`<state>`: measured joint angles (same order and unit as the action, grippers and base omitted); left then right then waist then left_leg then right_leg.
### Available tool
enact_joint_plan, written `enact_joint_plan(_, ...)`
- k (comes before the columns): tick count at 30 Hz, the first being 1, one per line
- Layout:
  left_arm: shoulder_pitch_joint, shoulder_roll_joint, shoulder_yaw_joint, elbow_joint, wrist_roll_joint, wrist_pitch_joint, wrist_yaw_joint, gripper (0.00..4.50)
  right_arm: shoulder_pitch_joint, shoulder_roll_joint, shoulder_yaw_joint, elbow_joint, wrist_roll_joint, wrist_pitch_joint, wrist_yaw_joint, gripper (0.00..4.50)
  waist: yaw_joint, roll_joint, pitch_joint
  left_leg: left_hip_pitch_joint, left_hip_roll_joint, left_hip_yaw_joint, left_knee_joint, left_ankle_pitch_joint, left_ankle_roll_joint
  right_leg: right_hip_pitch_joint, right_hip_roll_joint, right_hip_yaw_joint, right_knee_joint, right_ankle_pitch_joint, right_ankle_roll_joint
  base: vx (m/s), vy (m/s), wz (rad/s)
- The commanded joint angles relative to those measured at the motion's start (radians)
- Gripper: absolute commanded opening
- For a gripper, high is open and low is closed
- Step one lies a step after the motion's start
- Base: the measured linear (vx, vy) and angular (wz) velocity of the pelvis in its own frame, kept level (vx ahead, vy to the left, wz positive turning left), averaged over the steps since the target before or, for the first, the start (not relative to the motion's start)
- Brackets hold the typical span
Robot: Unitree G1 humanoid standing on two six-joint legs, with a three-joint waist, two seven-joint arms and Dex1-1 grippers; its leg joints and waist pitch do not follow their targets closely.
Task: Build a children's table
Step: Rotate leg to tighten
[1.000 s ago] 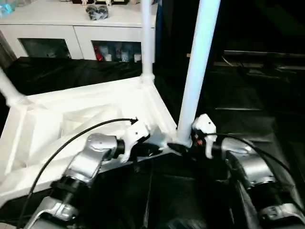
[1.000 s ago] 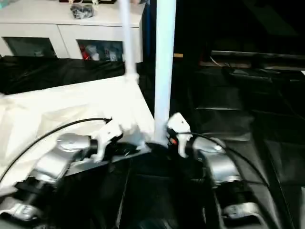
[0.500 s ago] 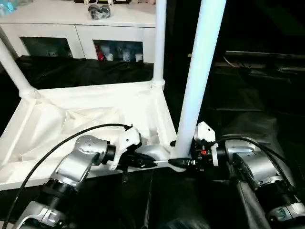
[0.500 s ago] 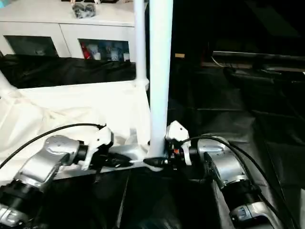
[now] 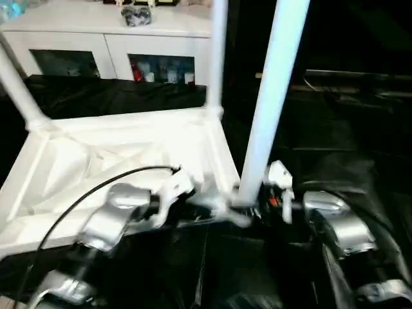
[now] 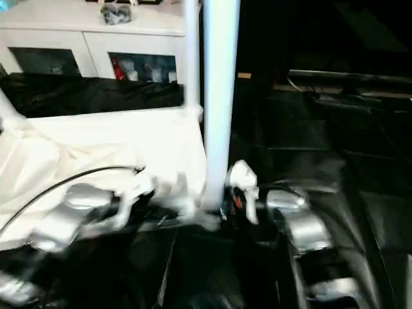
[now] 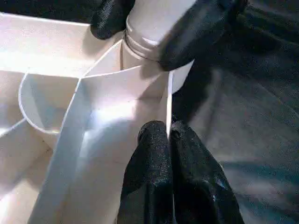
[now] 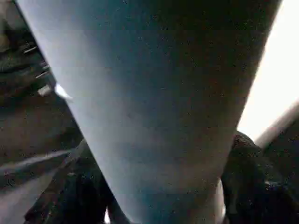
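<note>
Right gripper (image 7: 154, 28) of mine clasps the white tapered leg (image 5: 270, 109); left gripper (image 7: 168, 154) pinches the tabletop (image 5: 96, 161) rim at 6 o'clock.

Pale tapered table leg (image 8: 159, 107) running down the middle of the frame, narrowing toward the bottom edge. Black fingers (image 8: 70, 196) of the right gripper (image 8: 159, 205) at lower left and lower right, pressed against either side. Bright white surface (image 8: 280, 79) at right edge.
</note>
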<state>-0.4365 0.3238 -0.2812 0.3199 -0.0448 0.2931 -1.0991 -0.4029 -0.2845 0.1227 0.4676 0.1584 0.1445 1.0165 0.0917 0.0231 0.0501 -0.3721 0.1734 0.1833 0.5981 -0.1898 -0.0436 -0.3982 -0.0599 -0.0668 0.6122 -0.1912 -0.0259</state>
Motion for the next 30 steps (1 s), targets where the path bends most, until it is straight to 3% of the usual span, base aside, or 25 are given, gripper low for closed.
enact_joint_plan(1, -0.06, -0.073, 0.022, 0.018, 0.006, -0.042, 0.141, 0.0, -0.023, 0.083, 0.016, 0.051, -0.021, -0.018, -0.141, 2.64, -0.002, -0.009, -0.058, 0.015, 0.061, -0.026, -0.073, -0.193, 0.037, 0.046, -0.094, 0.054, -0.088, -0.288, -0.19, 0.0, 0.0, 0.0)
enact_joint_plan(4, -0.083, -0.13, 0.023, 0.044, 0.031, -0.028, 0.237, 0.0, -0.046, 0.158, -0.018, 0.112, -0.043, -0.019, -0.321, 2.63, -0.007, -0.009, -0.059, 0.015, 0.059, -0.027, -0.073, -0.183, 0.018, 0.044, -0.097, 0.055, -0.09, -0.308, -0.174, 0.0, 0.0, 0.0)
enact_joint_plan(6, -0.087, -0.145, 0.017, 0.044, 0.041, -0.02, 0.259, 0.0, -0.052, 0.18, -0.022, 0.127, -0.054, -0.022, -0.376, 2.63, -0.007, -0.012, -0.06, 0.011, 0.059, -0.028, -0.075, -0.171, 0.024, 0.048, -0.097, 0.055, -0.087, -0.292, -0.167, 0.0, 0.0, 0.0)
enact_joint_plan(7, -0.092, -0.174, 0.009, 0.046, 0.058, -0.017, 0.293, 0.0, -0.067, 0.221, -0.034, 0.154, -0.085, -0.02, -0.472, 2.63, -0.012, -0.01, -0.059, 0.011, 0.06, -0.027, -0.075, -0.167, 0.024, 0.043, -0.094, 0.056, -0.086, -0.275, -0.171, 0.0, 0.0, 0.0)
enact_joint_plan(12, -0.094, -0.197, -0.01, 0.051, 0.081, -0.029, 0.325, 0.0, -0.073, 0.266, -0.029, 0.146, -0.082, -0.033, -0.493, 2.63, -0.011, -0.009, -0.063, 0.01, 0.058, -0.025, -0.072, -0.15, 0.041, 0.048, -0.093, 0.056, -0.079, -0.195, -0.185, 0.0, 0.0, 0.0)
enact_joint_plan(13, -0.094, -0.199, -0.007, 0.053, 0.075, -0.03, 0.322, 0.0, -0.074, 0.265, -0.028, 0.143, -0.08, -0.04, -0.483, 3.19, -0.012, -0.007, -0.062, 0.01, 0.058, -0.025, -0.073, -0.155, 0.045, 0.047, -0.093, 0.056, -0.08, -0.194, -0.188, 0.0, 0.0, 0.0)
enact_joint_plan(14, -0.092, -0.196, -0.008, 0.053, 0.073, -0.033, 0.315, 0.0, -0.076, 0.264, -0.033, 0.142, -0.069, -0.043, -0.467, 3.33, -0.012, -0.007, -0.062, 0.01, 0.058, -0.025, -0.073, -0.155, 0.045, 0.047, -0.093, 0.056, -0.08, -0.194, -0.188, 0.0, 0.0, 0.0)
enact_joint_plan(16, -0.084, -0.179, -0.01, 0.046, 0.066, -0.045, 0.284, 0.0, -0.082, 0.248, -0.041, 0.137, -0.054, -0.044, -0.433, 3.53, -0.01, -0.006, -0.06, 0.012, 0.059, -0.025, -0.074, -0.184, 0.042, 0.047, -0.095, 0.057, -0.085, -0.236, -0.184, 0.0, 0.0, 0.0)
enact_joint_plan(19, -0.073, -0.159, -0.004, 0.035, 0.059, -0.053, 0.256, 0.0, -0.081, 0.214, -0.028, 0.128, -0.068, -0.054, -0.395, 3.82, -0.011, -0.006, -0.062, 0.011, 0.06, -0.026, -0.074, -0.173, 0.043, 0.049, -0.094, 0.056, -0.081, -0.207, -0.188, 0.0, 0.0, 0.0)
enact_joint_plan(22, -0.063, -0.131, 0.004, 0.027, 0.044, -0.071, 0.212, 0.0, -0.076, 0.172, -0.019, 0.108, -0.053, -0.04, -0.307, 3.88, -0.01, -0.012, -0.064, 0.008, 0.058, -0.024, -0.07, -0.148, 0.06, 0.052, -0.094, 0.056, -0.077, -0.167, -0.2, 0.0, 0.0, 0.0)
enact_joint_plan(24, -0.058, -0.11, 0.011, 0.021, 0.027, -0.079, 0.174, 0.0, -0.069, 0.136, -0.009, 0.092, -0.047, -0.043, -0.24, 3.88, -0.01, -0.011, -0.063, 0.007, 0.058, -0.024, -0.069, -0.139, 0.071, 0.052, -0.094, 0.055, -0.075, -0.159, -0.205, 0.0, 0.0, 0.0)
enact_joint_plan(30, -0.034, -0.029, 0.003, -0.011, -0.006, -0.078, 0.031, 0.0, -0.047, 0.028, 0.023, 0.046, -0.028, -0.046, -0.02, 3.88, -0.003, -0.01, -0.059, 0.01, 0.064, -0.024, -0.071, -0.167, 0.073, 0.048, -0.093, 0.054, -0.079, -0.216, -0.201, 0.0, 0.0, 0.0)
